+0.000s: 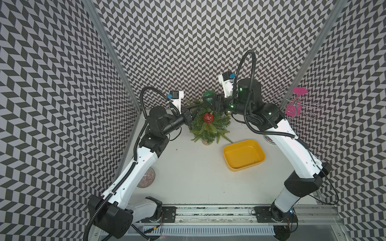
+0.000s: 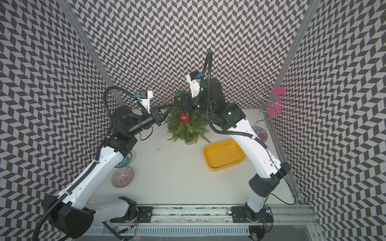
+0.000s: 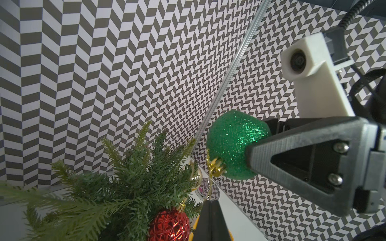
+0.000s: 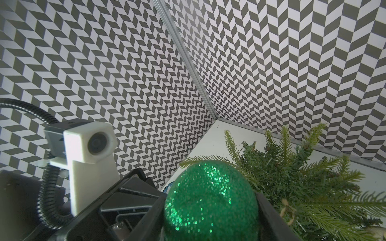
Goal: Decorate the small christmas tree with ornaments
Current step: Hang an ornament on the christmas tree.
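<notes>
The green glitter-coated round bauble is held in the air just above the crown of the small green artificial fir tree, at twelve o'clock of it in both top views. The right gripper is clamped across the ball's middle, with its forearm stretched in from three o'clock. The left gripper comes in from nine o'clock, jaws pressed together beside the ball's gold cap. The thin gold string loop runs into its tips, and it seems to pinch that loop.

The bauble is probably light, hollow and stiff. Its glitter gives good grip, though a thin shell could crack under a hard squeeze. The loop is limp, so it is best kept pinched taut and slipped over a branch tip. The branches look soft and springy, and the tree might tip on the white tabletop if pushed. A red faceted bauble and a shiny gold bauble already hang in the foliage.
</notes>
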Tool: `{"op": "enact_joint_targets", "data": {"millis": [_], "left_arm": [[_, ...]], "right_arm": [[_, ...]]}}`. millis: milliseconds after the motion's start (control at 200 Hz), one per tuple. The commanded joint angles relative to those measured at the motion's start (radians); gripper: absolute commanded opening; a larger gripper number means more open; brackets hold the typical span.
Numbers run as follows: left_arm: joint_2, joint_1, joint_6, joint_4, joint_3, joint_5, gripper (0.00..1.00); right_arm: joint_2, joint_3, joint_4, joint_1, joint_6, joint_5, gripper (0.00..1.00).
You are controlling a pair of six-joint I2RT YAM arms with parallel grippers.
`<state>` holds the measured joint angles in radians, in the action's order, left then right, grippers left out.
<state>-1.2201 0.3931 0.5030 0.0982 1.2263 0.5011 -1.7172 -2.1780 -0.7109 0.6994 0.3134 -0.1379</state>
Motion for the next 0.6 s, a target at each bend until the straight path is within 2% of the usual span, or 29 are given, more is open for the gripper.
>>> {"op": "enact_joint_targets", "data": {"millis": [0, 45, 140, 245, 596], "left_arm": [[-0.001, 0.003, -0.029, -0.005, 0.033, -0.03, 0.05], [-0.002, 0.004, -0.033, -0.008, 0.035, -0.037, 0.23], [-0.002, 0.003, -0.041, -0.013, 0.033, -0.055, 0.38], [0.01, -0.013, -0.034, -0.015, 0.02, -0.074, 0.45], [0.067, -0.072, 0.013, -0.024, -0.057, -0.082, 0.5]], "right_arm": [[-0.006, -0.02, 0.037, 0.006, -0.015, 0.022, 0.58], [-0.006, -0.02, 0.043, 0.006, -0.016, 0.027, 0.58], [-0.01, -0.022, 0.048, 0.006, -0.02, 0.044, 0.58], [-0.024, -0.046, 0.042, 0.005, -0.035, 0.074, 0.58], [-0.085, -0.095, 0.071, 0.005, -0.071, 0.192, 0.58]]}}
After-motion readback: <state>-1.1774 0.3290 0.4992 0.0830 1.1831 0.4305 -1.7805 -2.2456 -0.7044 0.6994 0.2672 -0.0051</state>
